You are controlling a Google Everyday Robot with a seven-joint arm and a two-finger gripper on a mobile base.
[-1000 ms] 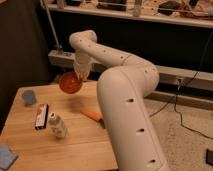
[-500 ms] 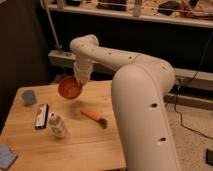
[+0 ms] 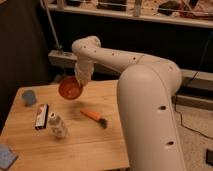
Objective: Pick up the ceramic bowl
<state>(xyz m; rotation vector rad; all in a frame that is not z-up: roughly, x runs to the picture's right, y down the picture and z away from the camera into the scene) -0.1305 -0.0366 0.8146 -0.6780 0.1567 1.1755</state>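
The ceramic bowl [image 3: 70,89] is small, round and glossy red-orange. It hangs tilted a little above the far edge of the wooden table [image 3: 85,145], casting a shadow below it. My gripper [image 3: 80,80] is at the bowl's upper right rim and is shut on it. The white arm [image 3: 145,100] reaches over from the right and fills the right side of the view.
On the table are a small blue cup [image 3: 28,96] at far left, a black and white pack [image 3: 41,116], a small white bottle [image 3: 57,125], an orange-handled brush [image 3: 94,117] and a blue cloth [image 3: 6,156] at the front left corner. A metal rail [image 3: 60,55] and shelves stand behind.
The bowl stays in the gripper and has shifted slightly. The large arm link has swung right, uncovering more of the orange-handled brush.
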